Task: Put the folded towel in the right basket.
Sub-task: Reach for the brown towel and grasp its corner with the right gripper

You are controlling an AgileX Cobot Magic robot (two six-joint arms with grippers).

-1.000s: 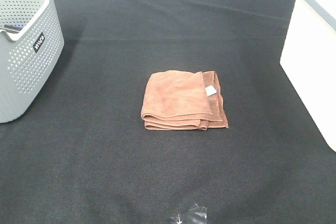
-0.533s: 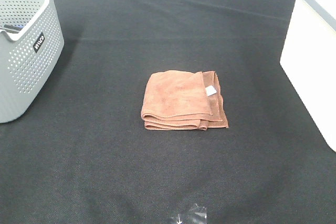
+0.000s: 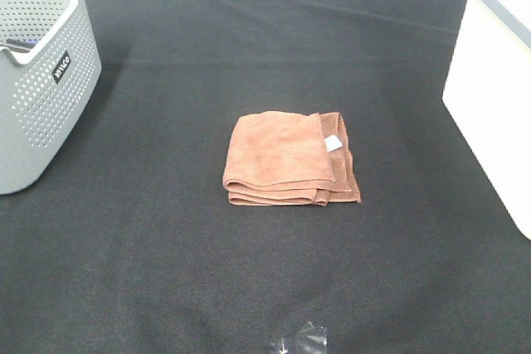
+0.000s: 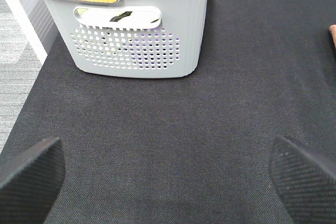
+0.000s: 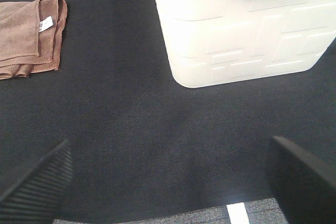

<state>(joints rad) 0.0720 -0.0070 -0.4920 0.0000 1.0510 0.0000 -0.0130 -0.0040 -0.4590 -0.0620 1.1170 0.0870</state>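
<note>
A black cloth-covered counter (image 3: 166, 288) fills the view. The cream right basket (image 3: 498, 105) stands against its right edge and a perforated grey basket (image 3: 41, 97) sits at the far left corner. The folded towel (image 3: 286, 159) lies flat mid-counter, well apart from both, with a small white tag (image 3: 333, 143) on top. The pick comes first: the right gripper (image 5: 168, 182) should pinch all the stacked layers so the fold holds. It and the left gripper (image 4: 168, 177) hover high by the near edge, jaws spread wide, empty.
</note>
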